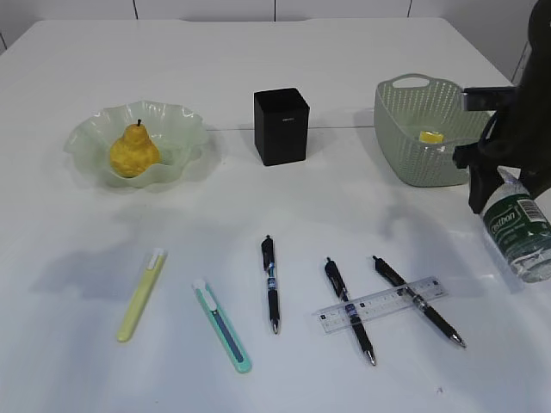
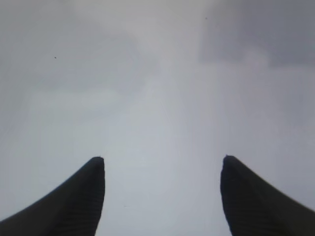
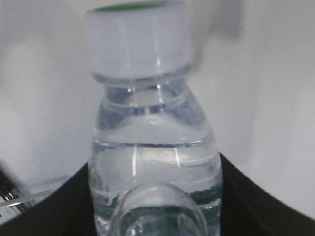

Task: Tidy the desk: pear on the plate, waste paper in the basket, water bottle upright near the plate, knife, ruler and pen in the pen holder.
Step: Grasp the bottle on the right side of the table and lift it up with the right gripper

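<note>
A: right gripper (image 1: 504,168) is clamped on the water bottle (image 1: 518,225) at the right edge, tilted, cap up; left gripper (image 2: 162,167) spread, nothing in it

B: risk: slips, or tips when set by the far-left plate (image 1: 86,138); path crosses the pen holder (image 1: 281,126)

Yellow-brown pear (image 1: 133,153), pale green plate (image 1: 176,120), black pen holder (image 1: 281,126), sage-green basket (image 1: 405,129).
</note>
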Controlling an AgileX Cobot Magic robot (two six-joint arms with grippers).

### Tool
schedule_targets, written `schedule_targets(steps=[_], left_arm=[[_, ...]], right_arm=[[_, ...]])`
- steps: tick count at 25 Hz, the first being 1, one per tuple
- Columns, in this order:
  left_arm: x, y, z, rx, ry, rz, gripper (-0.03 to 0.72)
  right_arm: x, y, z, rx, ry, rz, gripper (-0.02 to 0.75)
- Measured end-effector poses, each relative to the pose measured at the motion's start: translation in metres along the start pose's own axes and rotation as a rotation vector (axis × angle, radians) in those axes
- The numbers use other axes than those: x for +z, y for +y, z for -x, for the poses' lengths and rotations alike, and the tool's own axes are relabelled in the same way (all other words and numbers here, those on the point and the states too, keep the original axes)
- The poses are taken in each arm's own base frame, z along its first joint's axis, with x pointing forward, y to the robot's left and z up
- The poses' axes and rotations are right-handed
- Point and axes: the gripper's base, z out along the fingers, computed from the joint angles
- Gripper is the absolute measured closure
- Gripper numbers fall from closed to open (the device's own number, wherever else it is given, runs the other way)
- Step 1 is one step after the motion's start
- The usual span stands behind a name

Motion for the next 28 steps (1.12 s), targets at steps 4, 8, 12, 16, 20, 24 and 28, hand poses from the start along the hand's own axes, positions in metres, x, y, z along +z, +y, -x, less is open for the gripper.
schedule_targets(steps=[4, 8, 12, 16, 20, 24, 28], left_arm=[[0.0, 0.0, 0.0, 0.0, -0.002, 0.0, 0.169], [0.0, 0.0, 0.0, 0.0, -0.005, -0.001, 0.169], [0.0, 0.0, 0.001, 0.0, -0.008, -0.002, 0.169], [0.0, 0.0, 0.001, 0.0, -0.008, -0.002, 0.169], [0.0, 0.0, 0.001, 0.0, -0.009, -0.002, 0.169], [0.0, 0.0, 0.001, 0.0, -0.012, -0.003, 0.169], [0.0, 0.0, 0.001, 0.0, -0.015, -0.003, 0.169]], right_arm=[[-0.01, 0.001, -0.009, 0.006, -0.006, 0.015, 0.303], [-0.024, 0.002, -0.015, 0.01, -0.029, 0.024, 0.303], [-0.038, 0.005, -0.019, 0.019, -0.065, 0.052, 0.303], [-0.05, 0.007, -0.021, 0.012, -0.095, 0.081, 0.303], [-0.058, 0.012, -0.024, -0.027, -0.116, 0.127, 0.303], [-0.064, 0.02, -0.025, -0.088, -0.143, 0.214, 0.303], [-0.069, 0.028, -0.025, -0.148, -0.171, 0.302, 0.303]])
